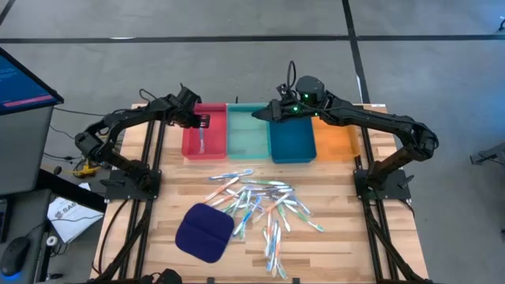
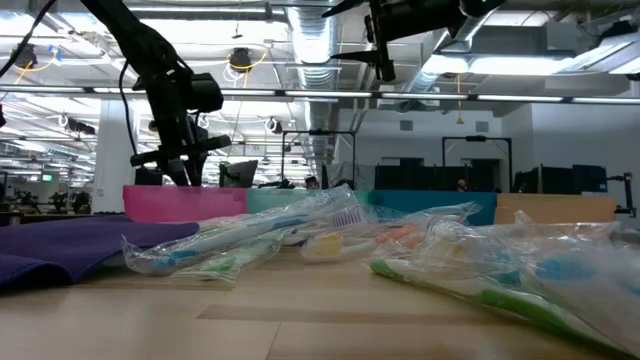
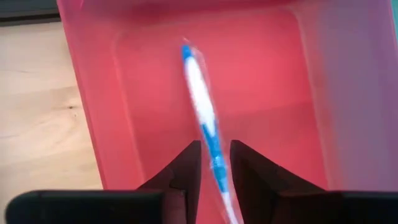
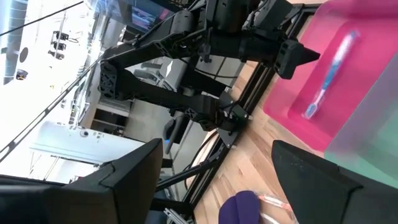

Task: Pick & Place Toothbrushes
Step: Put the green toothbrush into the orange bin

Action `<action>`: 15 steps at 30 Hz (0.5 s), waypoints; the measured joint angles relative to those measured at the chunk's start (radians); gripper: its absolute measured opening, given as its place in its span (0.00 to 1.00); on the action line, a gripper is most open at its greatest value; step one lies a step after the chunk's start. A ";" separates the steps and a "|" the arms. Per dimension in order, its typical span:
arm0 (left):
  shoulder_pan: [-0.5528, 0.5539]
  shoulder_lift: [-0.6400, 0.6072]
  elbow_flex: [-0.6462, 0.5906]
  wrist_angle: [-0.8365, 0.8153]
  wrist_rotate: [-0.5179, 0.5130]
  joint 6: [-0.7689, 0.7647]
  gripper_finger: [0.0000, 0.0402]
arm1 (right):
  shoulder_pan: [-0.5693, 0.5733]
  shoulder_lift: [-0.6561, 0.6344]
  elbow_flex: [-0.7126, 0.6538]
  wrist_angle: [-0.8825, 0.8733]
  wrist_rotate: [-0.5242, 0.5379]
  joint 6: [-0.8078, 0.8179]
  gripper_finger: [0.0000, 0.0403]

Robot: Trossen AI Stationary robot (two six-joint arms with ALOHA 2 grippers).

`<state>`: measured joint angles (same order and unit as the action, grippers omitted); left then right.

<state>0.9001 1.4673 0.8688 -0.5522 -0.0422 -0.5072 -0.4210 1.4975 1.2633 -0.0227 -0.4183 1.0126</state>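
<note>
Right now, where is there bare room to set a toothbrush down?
Teal tray, blue tray and orange tray look bare; red tray holds one toothbrush. Crowded: the toothbrush pile beside the dark blue pad.

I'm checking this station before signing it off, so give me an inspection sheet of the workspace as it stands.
Surface: wooden table, bare around the pile.
Job's things: loose toothbrushes heaped mid-table; one blue toothbrush in the red tray; teal tray, blue tray and orange tray alongside.
Clutter: dark blue cloth pad by the pile.
Grippers: left gripper over the red tray, fingers slightly apart above the brush; right gripper open over the teal tray.
Cables: one on the right arm.
Surroundings: monitor, open hall.
</note>
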 joint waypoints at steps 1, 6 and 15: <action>0.000 0.000 0.000 0.000 0.000 0.003 0.20 | 0.000 0.000 0.000 0.000 0.000 0.000 0.73; 0.000 -0.004 0.000 0.005 0.029 0.006 0.20 | 0.000 0.000 0.000 0.001 0.000 -0.001 0.73; -0.003 -0.084 -0.001 0.158 0.287 0.018 0.20 | 0.000 0.000 0.000 0.106 -0.011 -0.047 0.73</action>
<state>0.8974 1.3836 0.8680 -0.3940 0.2450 -0.4890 -0.4210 1.4975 1.2633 0.0835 -0.4292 0.9661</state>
